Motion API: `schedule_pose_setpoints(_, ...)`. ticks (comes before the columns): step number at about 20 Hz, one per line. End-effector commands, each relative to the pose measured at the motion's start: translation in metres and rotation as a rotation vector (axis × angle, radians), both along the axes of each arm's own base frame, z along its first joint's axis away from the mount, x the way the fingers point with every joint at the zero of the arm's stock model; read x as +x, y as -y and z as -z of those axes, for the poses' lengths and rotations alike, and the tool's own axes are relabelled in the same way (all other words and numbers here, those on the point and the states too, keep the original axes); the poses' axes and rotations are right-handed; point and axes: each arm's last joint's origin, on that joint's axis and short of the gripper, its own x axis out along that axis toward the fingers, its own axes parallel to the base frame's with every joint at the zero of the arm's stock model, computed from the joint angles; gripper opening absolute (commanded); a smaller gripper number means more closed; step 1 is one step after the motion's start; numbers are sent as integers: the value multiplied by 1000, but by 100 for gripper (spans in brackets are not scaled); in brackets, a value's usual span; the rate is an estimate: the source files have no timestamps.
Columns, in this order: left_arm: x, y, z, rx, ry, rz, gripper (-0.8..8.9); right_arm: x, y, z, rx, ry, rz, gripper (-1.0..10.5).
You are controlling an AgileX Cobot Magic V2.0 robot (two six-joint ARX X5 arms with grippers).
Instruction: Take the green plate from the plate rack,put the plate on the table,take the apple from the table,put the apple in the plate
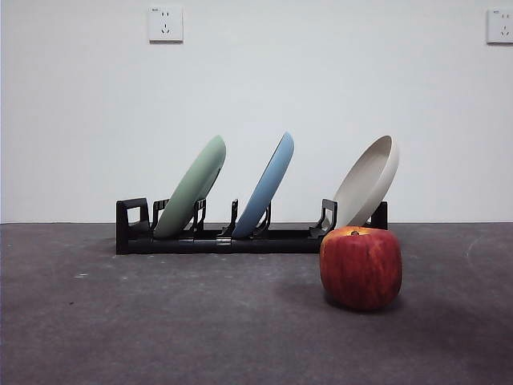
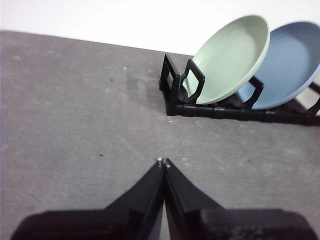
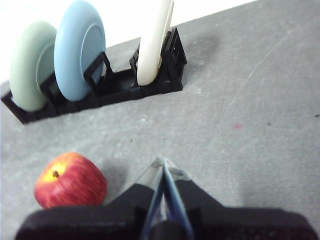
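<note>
1. the left gripper (image 2: 163,162) hangs over bare table with its two black jaws pressed together, tips meeting, grasping nothing; the near end of the rack lies ahead of it.
2. the right gripper (image 3: 163,164) is likewise clenched on nothing, above the flat dark grey mottled table (image 1: 160,321), with the blocky red apple with an orange-yellow top (image 3: 70,180) just beside it.
3. the matte pale sage green round plate (image 2: 230,57) leans in the end slot of the long low black pronged plate rack (image 1: 272,241), next to a light blue plate (image 1: 266,184); a cream-white plate (image 1: 367,180) stands at the far end.
4. the apple sits on the table in front of the rack, near the cream-white plate.
5. judged from this, no step is done yet; the first one, taking the green plate, is in hand.
6. the next move calls for the left gripper to part its jaws, reach the green plate's upper rim and lift it clear of the prongs without knocking the blue one.
</note>
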Motion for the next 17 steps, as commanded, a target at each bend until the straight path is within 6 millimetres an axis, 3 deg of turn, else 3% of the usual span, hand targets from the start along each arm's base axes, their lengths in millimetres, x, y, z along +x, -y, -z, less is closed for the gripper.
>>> schedule_pose_setpoints(1, 1, 2, -1, -128, 19, 38, -8, 1, 0, 0, 97, -9, 17, -11)
schedule_pose_setpoints(4, -1, 2, -14, -185, 44, 56, -8, -2, 0, -18, 144, 24, 23, -12)
schedule_pose_setpoints(9, -8, 4, -49, -190, 63, 117, -8, -4, -1, -68, 126, 79, -23, -12)
schedule_pose_setpoints(11, -8, 5, -63, -190, 36, 163, -8, 0, -4, -89, 112, 63, -106, -12)
schedule_pose_setpoints(17, -5, 9, -92, -149, -57, 321, -8, 12, -9, -124, 21, -78, -330, -12)
